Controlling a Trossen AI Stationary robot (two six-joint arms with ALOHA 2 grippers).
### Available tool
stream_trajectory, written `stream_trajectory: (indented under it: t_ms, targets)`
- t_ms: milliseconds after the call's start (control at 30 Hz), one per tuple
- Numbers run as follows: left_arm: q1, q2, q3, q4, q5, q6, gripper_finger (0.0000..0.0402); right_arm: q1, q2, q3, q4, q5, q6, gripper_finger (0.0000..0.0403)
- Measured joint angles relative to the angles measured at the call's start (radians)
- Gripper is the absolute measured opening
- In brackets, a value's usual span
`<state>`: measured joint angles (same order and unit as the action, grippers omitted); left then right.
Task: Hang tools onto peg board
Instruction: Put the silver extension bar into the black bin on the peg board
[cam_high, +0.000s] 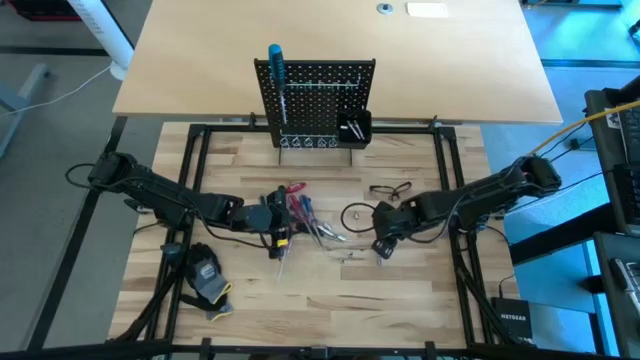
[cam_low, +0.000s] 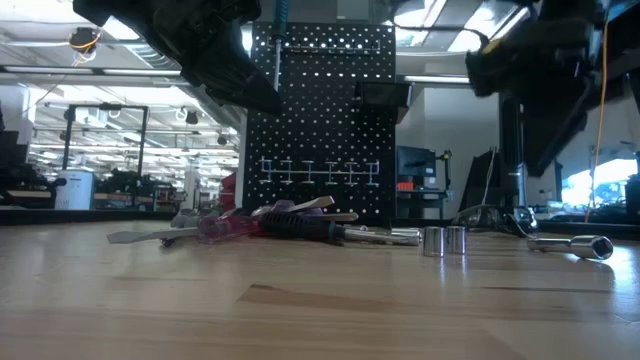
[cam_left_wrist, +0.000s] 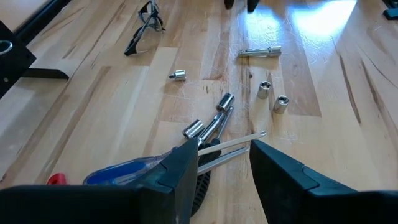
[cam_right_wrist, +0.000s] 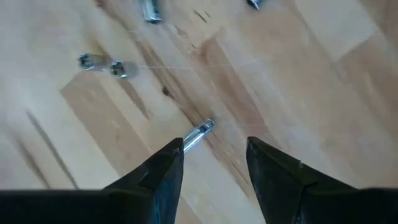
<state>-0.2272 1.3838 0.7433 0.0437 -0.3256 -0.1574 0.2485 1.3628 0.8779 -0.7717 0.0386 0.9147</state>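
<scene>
High: left gripper (cam_high: 278, 238) hovering over tools (cam_high: 305, 215) mid-bench; peg board (cam_high: 318, 100) far side.
L wrist: jaws released, empty.
R wrist: right gripper (cam_right_wrist: 214, 163) spread, hovering above silver bit (cam_right_wrist: 198, 134) (could roll away).

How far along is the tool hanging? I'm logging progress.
One blue-handled screwdriver already hangs on the peg board. Nothing is in hand: left claw and right claw hover open above the table. The screwdriver pile and silver sockets remain.
</scene>
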Motion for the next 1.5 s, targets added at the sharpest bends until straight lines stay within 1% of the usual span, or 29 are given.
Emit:
stream_trajectory:
  t_ms: [233,400,667,833,1000,1100,1400,1500]
  targets:
    - [0.0,0.0,0.0,-0.001,0.0,0.0,0.0136,0.0,0.098,-0.022,0.103,-0.075,0.01,0.0175]
    - [0.0,0.0,0.0,0.0,0.0,0.0,0.0136,0.001,0.179,-0.022,0.098,-0.085,0.074,0.0175]
    - [0.0,0.0,0.0,-0.001,0.0,0.0,0.0136,0.0,0.287,-0.021,0.142,-0.103,0.077,0.0175]
    - [0.0,0.0,0.0,-0.001,0.0,0.0,0.0136,0.0,0.305,-0.019,0.156,-0.109,0.076,0.0175]
    - [0.0,0.0,0.0,-0.001,0.0,0.0,0.0136,0.0,0.306,-0.02,0.156,-0.092,0.069,0.017]
    - [0.0,0.0,0.0,-0.001,0.0,0.0,0.0136,0.0,0.307,-0.021,0.164,-0.092,0.047,0.015]
    - [0.0,0.0,0.0,-0.001,0.0,0.0,0.0136,0.001,0.309,-0.02,0.184,-0.082,-0.009,0.0056]
    - [0.0,0.0,0.0,-0.002,0.0,-0.001,0.0136,0.001,0.309,-0.02,0.184,-0.068,-0.034,0.0032]
